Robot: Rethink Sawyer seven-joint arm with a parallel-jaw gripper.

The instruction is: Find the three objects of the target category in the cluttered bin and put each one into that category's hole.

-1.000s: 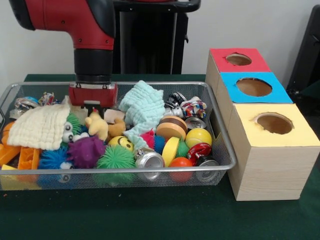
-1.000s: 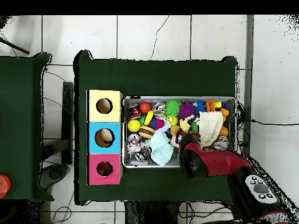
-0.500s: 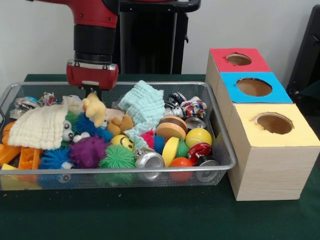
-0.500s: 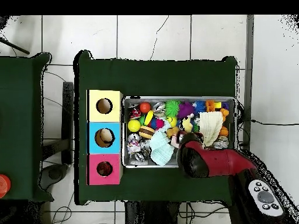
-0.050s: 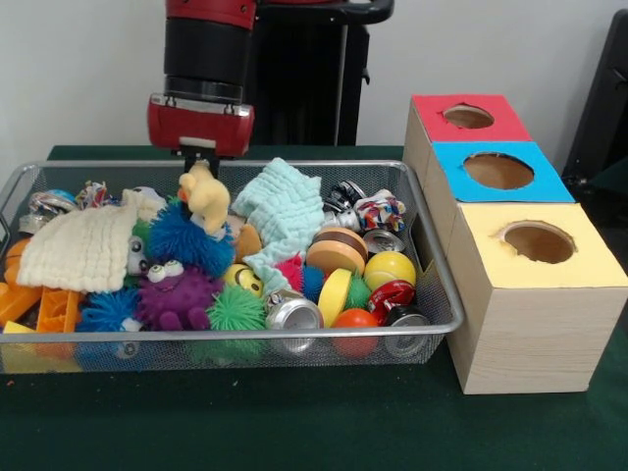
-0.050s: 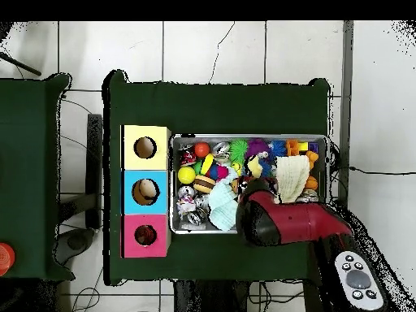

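My gripper (image 5: 199, 167) hangs over the left middle of the wire mesh bin (image 5: 294, 336), shut on a yellow plush duck (image 5: 207, 197) held by its top. The duck dangles just above a blue fuzzy toy (image 5: 184, 240) and a purple spiky toy with eyes (image 5: 177, 294). In the overhead view the red arm (image 6: 272, 219) covers the gripper, and the duck (image 6: 255, 166) peeks out beyond it. Three boxes with holes stand beside the bin: red (image 5: 466, 118), blue (image 5: 500, 169) and yellow (image 5: 538, 245).
The bin also holds a mint cloth (image 5: 285, 211), a cream cloth (image 5: 78, 245), crushed cans (image 5: 292, 314), a yellow ball (image 5: 390, 270), a green spiky ball (image 5: 228, 309) and orange plastic pieces (image 5: 39, 309). In the overhead view the boxes (image 6: 145, 191) line the bin's left side.
The gripper has risen out of the pile and shifted right in the front view, lifting the yellow duck with it. The blue toy underneath has come into sight.
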